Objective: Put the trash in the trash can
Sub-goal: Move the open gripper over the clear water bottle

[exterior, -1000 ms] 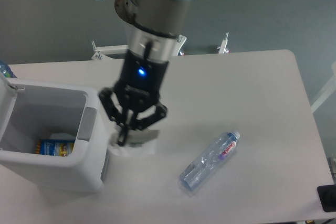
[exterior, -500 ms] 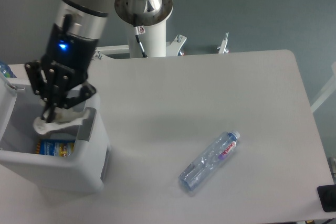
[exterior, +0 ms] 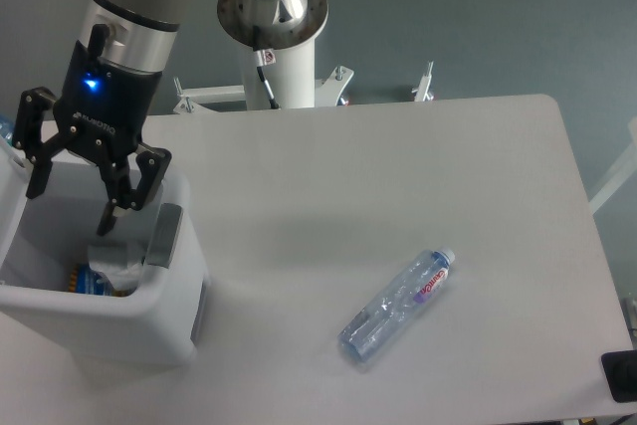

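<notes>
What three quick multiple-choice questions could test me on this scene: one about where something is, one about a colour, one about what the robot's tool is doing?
1. Where does the water bottle lie?
A. In the bin
B. On the table, right of the bin
C. In the tool

2. What colour is the trash can?
A. Light grey
B. Red
C. Black

3. How is the tool?
A. Shut on the bottle
B. Open above the bin
C. Out of view

Answers: 1 B, it rests on the tabletop; 2 A, its walls are pale grey; 3 B, its fingers are spread, the wrapper lying below.

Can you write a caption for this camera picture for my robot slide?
Open gripper above the trash can, wrapper inside, water bottle waiting on the table.
</notes>
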Robot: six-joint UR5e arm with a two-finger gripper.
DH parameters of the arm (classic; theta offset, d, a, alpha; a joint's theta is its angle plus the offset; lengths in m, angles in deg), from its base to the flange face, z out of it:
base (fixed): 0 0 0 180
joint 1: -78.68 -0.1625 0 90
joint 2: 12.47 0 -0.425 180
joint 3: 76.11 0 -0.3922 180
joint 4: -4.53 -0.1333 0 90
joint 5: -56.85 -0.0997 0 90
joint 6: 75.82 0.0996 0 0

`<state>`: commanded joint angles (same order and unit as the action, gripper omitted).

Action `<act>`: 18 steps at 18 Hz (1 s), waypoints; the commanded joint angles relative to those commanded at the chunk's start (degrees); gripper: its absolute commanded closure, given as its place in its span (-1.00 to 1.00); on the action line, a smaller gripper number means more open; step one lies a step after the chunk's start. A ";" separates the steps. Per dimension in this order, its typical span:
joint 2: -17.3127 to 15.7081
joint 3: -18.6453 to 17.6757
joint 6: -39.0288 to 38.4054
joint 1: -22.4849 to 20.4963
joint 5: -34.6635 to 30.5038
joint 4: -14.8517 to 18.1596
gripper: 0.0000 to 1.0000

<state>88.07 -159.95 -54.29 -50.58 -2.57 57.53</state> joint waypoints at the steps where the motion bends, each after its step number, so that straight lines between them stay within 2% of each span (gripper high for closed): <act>1: 0.79 0.00 0.09 -2.54 -0.09 -0.44 -1.00; 4: 4.39 0.35 1.66 -9.84 -2.19 -3.16 -1.00; 6: 8.16 0.79 5.78 -12.84 -3.07 -4.74 -1.00; 10: 15.73 2.89 13.71 -13.91 -7.80 -4.92 -1.00; 12: 17.67 3.95 14.24 -13.91 -11.15 -4.92 -1.00; 14: 19.08 3.96 15.29 -13.91 -11.43 -5.19 -1.00; 16: 20.83 3.60 21.93 -13.91 -12.04 -5.10 -1.00; 18: 21.10 2.73 27.22 -13.47 -15.45 -4.84 -1.00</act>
<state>109.17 -157.22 -27.07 -64.05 -18.02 52.70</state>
